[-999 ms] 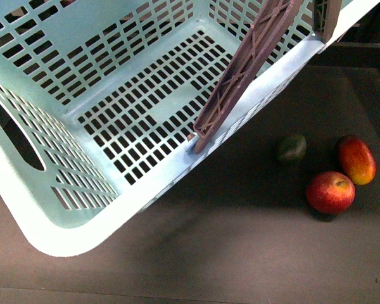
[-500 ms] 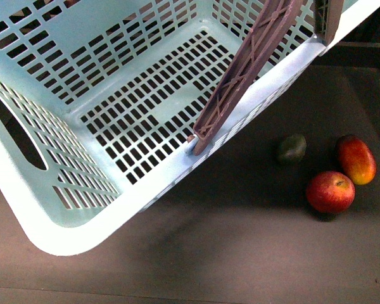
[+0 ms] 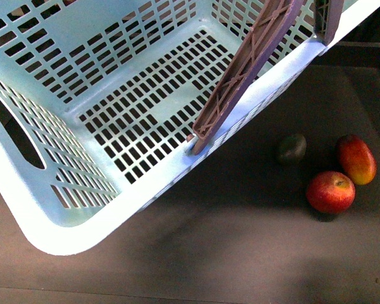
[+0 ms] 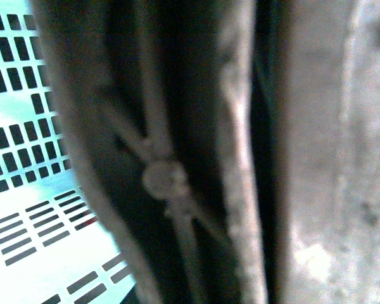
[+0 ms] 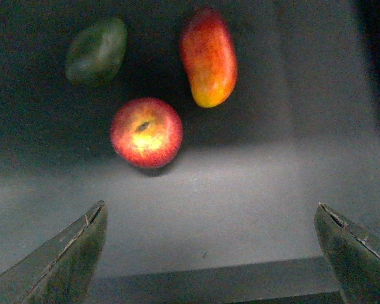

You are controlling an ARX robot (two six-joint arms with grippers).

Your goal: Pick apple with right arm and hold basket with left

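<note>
The pale mint-green basket [image 3: 25,209] fills the left of the front view, tilted and lifted, with a brown latticed handle [image 3: 240,76] leaning across it. The left wrist view is filled by that blurred handle [image 4: 164,183] close up, with the slotted basket wall [image 4: 25,209] behind; my left gripper is shut on the basket, its fingers not distinct. The red apple [image 3: 330,191] lies on the dark table at the right. In the right wrist view the apple [image 5: 145,132] lies ahead of my open, empty right gripper [image 5: 212,212], a clear gap between them.
An elongated red-and-yellow fruit [image 3: 356,158] lies just behind the apple, and a small dark green fruit [image 3: 292,148] to its left; both show in the right wrist view [image 5: 209,56] [image 5: 97,50]. The table's front edge [image 5: 228,278] runs near the right gripper.
The basket has shifted very slightly between frames. The fruits have not moved.
</note>
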